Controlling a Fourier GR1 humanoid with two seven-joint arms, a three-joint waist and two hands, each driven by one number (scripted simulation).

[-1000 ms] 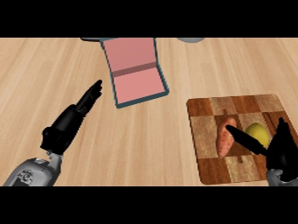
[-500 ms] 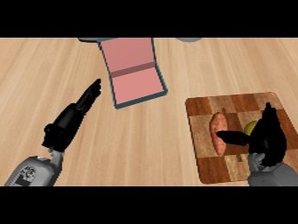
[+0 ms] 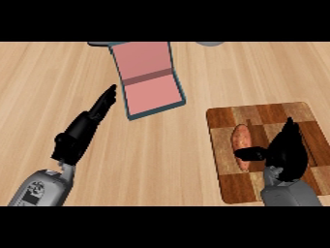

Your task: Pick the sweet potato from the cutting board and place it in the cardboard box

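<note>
Head view is looking steeply down at the wooden counter (image 3: 67, 72), which is carrying everything else. The cardboard box (image 3: 149, 80) is lying near the far edge, left of centre, its pink interior facing up inside a blue-grey rim, so it is presenting an open target for a drop from above. The cutting board (image 3: 267, 116) is sitting at the right, well apart from the box, with its near part hidden under the right arm. The left hand (image 3: 82, 131) is resting at the left with straight fingers pointing toward the box and carrying nothing; it appears to be staying clear of the work. The right hand (image 3: 285, 147) is hovering over the board, fingers extended away from the robot and the thumb reaching left to the sweet potato (image 3: 240, 138), apparently to bracket it for a grasp. Whether the hand is already pinching it cannot be told; the fingers are looking spread, not curled. The sweet potato is lying on the board's left half, partly hidden, not yet lifted.
</note>
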